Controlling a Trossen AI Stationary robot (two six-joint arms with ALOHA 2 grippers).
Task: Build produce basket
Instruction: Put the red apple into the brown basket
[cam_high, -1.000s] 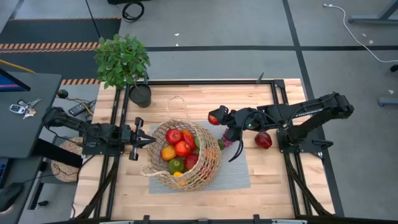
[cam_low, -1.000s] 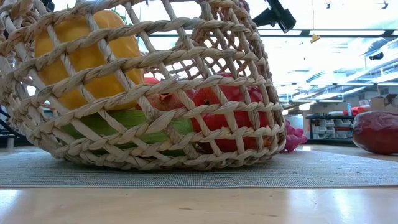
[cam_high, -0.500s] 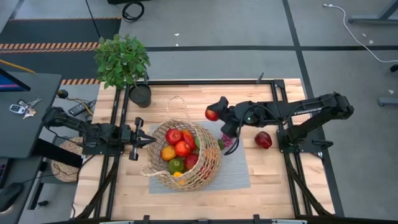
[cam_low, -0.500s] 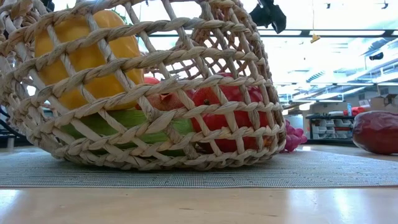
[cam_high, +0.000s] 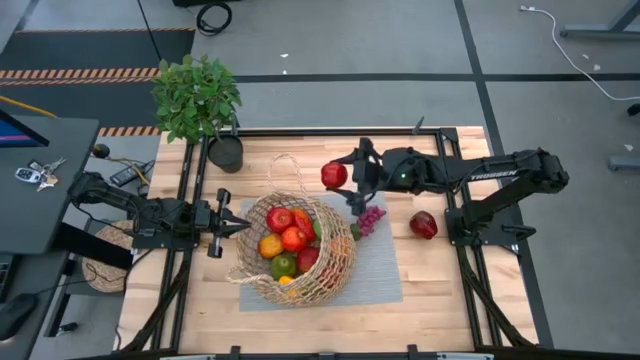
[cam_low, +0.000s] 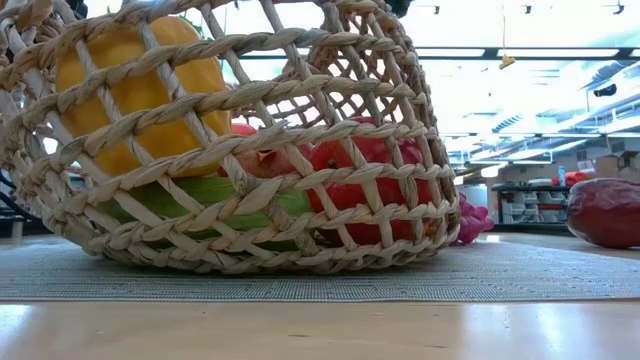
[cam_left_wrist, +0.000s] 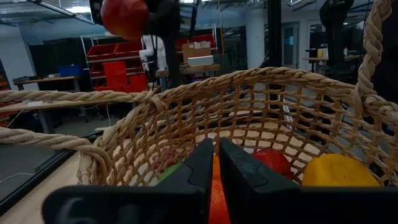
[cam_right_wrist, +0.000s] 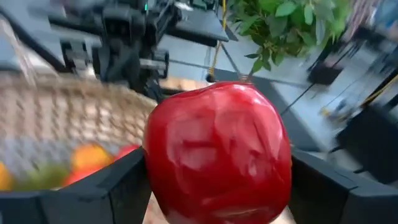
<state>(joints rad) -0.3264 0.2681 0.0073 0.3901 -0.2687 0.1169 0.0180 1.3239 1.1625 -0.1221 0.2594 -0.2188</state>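
We see a wooden desk (cam_high: 200, 300) with a grey mat (cam_high: 385, 275) under a large wicker basket (cam_high: 335, 270), which leans to one side at the desk's middle. In the basket lie red, orange, yellow and green produce (cam_high: 287, 240). A potted plant (cam_high: 197, 97) stands at the far left corner. The left claw (cam_high: 240, 227) sits shut just left of the basket's rim. The right claw (cam_high: 338, 176) hangs in the air just beyond the basket's far right edge, clamped on a red apple (cam_high: 333, 175). Purple grapes (cam_high: 369, 220) lie on the mat right of the basket, and a dark red fruit (cam_high: 423, 224) rests farther right.
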